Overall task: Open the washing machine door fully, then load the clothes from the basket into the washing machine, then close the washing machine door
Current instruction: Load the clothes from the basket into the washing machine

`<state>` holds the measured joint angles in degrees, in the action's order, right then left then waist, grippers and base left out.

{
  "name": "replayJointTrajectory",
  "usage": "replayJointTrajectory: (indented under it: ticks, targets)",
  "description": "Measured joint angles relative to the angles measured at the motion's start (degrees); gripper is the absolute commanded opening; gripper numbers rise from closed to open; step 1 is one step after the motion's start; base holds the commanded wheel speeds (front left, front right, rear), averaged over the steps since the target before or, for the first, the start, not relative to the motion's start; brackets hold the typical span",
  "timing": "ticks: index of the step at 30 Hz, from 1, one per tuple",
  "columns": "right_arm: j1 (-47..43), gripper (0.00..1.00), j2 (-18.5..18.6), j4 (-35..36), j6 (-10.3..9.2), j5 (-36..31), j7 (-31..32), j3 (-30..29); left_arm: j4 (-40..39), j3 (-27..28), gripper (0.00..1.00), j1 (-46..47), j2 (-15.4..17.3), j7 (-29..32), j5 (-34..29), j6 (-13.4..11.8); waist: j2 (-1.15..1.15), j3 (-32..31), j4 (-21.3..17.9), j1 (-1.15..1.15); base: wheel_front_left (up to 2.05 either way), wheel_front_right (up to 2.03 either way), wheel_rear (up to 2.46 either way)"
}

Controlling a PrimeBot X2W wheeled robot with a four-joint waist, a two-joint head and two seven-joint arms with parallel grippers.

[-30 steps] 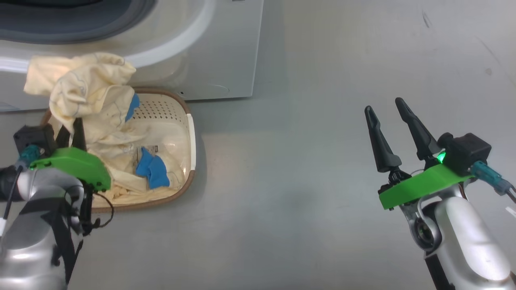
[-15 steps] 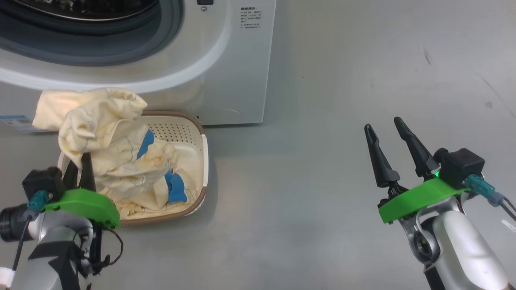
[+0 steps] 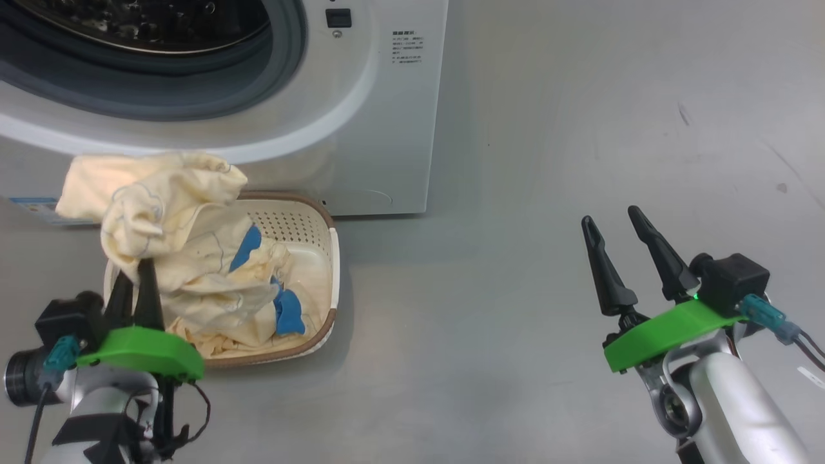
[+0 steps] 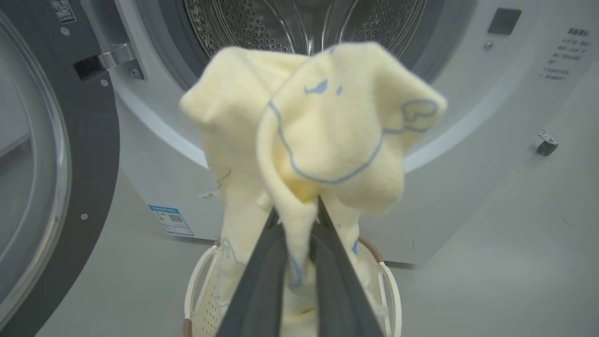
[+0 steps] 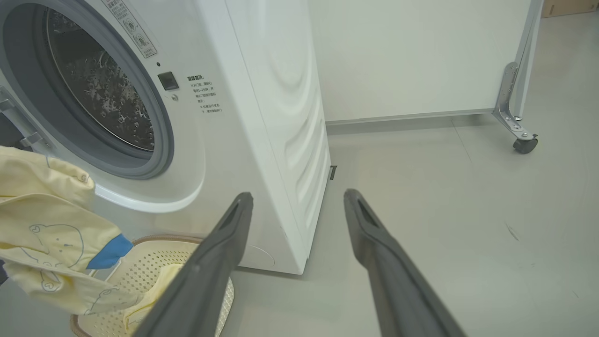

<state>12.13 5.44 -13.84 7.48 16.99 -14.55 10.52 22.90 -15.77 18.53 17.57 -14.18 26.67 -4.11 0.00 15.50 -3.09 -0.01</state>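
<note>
**While we load: grip check**

As our left gripper [image 3: 134, 270] pinches the clothes [image 3: 174, 212] between nearly closed fingers, the fabric hangs lifted over the basket [image 3: 333, 258], with its lower folds inside. Behind the basket stands the washing machine [image 3: 387, 129], its drum exposed. The washing machine door [image 4: 89, 164] stands swung open. Our right gripper [image 3: 610, 215] hovers spread and empty above the floor.
</note>
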Motion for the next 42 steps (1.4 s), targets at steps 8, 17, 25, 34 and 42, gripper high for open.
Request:
replayJointTrajectory:
  ticks: [8, 17, 25, 34, 42]
  targets:
    - [0.11, 1.00, -0.03, 0.41, 0.00, 0.08, 0.00, -0.40, -6.02, 5.73, 0.00, 0.73, -1.15, -0.01, -1.55, 1.13, 0.00, 3.31, -0.54, 0.00, 0.00, 0.00, 0.00]
    - [2.46, 1.00, -0.11, 0.85, 0.00, 0.07, 0.00, -0.52, -5.44, 10.36, 0.00, 12.06, -1.12, -0.09, -1.27, 4.17, 0.00, 8.37, -2.01, 0.01, 0.00, 0.00, 0.00]
    - [4.71, 1.00, -0.36, 1.53, 0.00, 0.07, -0.04, -0.42, -0.65, 11.76, 0.00, 26.29, 2.48, 0.79, -1.30, 6.68, 0.00, 13.58, -4.41, 0.01, 0.00, 0.00, 0.00]
    - [7.35, 1.00, -1.58, 3.34, 0.00, 0.20, -0.05, -0.60, 2.76, 11.47, 0.00, 45.10, 8.64, 7.10, -0.99, 8.94, -0.01, 21.51, -7.57, 0.02, 0.00, 0.00, 0.00]
    - [9.91, 1.00, -2.35, 3.68, 0.00, 2.52, -0.07, 1.43, 9.06, 9.50, 0.00, 58.45, 13.12, 12.59, -1.48, 10.31, -0.01, 27.91, -11.72, 0.03, 0.00, 0.00, 0.00]
